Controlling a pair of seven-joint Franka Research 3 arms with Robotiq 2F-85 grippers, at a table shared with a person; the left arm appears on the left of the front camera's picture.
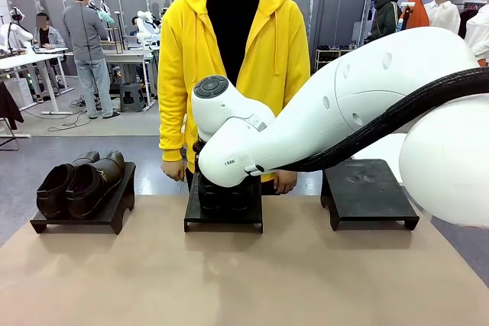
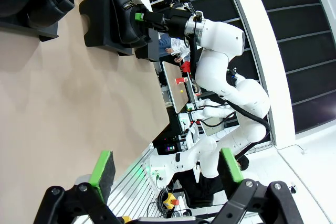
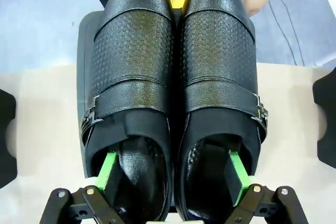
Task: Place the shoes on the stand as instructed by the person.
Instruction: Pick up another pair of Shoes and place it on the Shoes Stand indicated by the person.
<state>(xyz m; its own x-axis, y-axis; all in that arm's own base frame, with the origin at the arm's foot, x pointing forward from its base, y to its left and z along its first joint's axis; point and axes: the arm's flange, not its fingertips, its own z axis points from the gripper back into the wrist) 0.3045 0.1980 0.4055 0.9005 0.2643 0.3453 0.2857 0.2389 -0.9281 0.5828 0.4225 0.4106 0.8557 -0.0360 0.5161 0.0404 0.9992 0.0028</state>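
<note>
On two of three stands (image 1: pixel 367 192): four shoes (image 1: pixel 80 181).

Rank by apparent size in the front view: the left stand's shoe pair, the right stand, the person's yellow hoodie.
1. yellow hoodie
2. right stand, shoe pair: these look alike, so I leave them unranked.

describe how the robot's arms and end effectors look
Glossy white, rounded right arm with a dark grey round joint cap and a black corrugated cable along it. The black right end effector and left end effector both have bright green finger pads.
</note>
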